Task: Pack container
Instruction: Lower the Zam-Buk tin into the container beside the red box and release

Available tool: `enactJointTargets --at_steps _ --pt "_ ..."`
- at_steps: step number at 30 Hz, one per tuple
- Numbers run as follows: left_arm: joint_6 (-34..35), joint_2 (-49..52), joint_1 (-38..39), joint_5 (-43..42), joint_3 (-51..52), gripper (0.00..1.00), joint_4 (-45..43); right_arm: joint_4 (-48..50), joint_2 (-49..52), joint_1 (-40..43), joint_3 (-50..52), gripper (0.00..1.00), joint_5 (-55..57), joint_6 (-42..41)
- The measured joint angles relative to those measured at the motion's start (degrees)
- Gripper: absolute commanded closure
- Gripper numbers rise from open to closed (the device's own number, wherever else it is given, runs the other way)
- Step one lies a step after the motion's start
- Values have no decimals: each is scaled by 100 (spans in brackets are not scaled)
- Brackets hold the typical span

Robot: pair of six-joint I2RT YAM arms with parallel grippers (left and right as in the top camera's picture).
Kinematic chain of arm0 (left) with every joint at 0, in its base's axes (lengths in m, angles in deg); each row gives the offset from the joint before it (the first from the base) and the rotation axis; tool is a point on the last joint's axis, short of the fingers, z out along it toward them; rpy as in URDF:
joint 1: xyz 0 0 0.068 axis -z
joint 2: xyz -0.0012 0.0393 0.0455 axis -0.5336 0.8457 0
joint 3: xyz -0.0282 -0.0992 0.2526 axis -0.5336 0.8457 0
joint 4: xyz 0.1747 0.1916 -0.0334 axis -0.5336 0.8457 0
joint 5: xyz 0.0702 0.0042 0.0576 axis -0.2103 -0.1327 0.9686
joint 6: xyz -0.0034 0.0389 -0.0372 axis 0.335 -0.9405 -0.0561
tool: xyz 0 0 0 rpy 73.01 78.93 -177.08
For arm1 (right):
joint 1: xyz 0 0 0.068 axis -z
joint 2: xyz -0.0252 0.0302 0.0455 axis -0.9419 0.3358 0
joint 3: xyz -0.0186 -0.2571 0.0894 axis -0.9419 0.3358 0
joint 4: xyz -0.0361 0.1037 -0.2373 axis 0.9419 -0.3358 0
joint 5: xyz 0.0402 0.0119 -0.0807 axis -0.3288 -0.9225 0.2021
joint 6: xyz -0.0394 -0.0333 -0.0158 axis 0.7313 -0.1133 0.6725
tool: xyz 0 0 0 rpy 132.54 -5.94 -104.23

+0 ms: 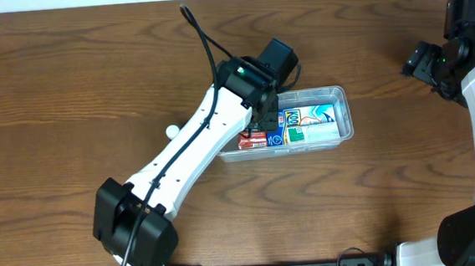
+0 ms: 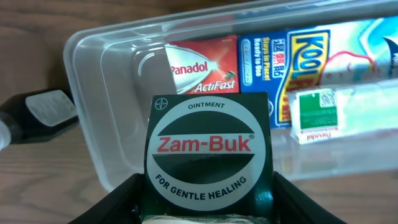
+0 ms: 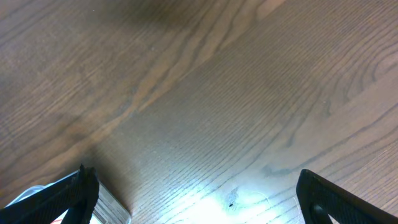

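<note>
The clear plastic container (image 1: 342, 100) lies at the table's middle and also shows in the left wrist view (image 2: 93, 81). Inside it lie a red Panadol ActiFast box (image 2: 202, 65), a blue Koolfever box (image 2: 323, 56) and a white-and-green tube box (image 2: 348, 109). My left gripper (image 1: 264, 123) is shut on a dark green Zam-Buk ointment box (image 2: 208, 152) and holds it over the container's left end. My right gripper (image 3: 193, 199) is open and empty above bare table at the far right (image 1: 434, 60).
A dark bottle with a white label (image 2: 37, 115) lies on the table just outside the container's left end. The bottle's white cap shows left of the left arm. A corner of the container shows in the right wrist view (image 3: 109, 208).
</note>
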Motion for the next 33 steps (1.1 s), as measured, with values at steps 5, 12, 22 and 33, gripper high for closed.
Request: enactJointTargets --at_steps 5,12,22,33 --pt "188 0 0 33 286 43 -511 0 0 0 0 1 0 0" --pt "295 2 0 37 824 43 -1093 0 0 0 0 1 0 0" --pt "310 2 0 310 1056 42 -1399 0 0 0 0 1 0 0" --pt "308 2 0 535 1056 43 -1550 0 0 0 0 1 0 0"
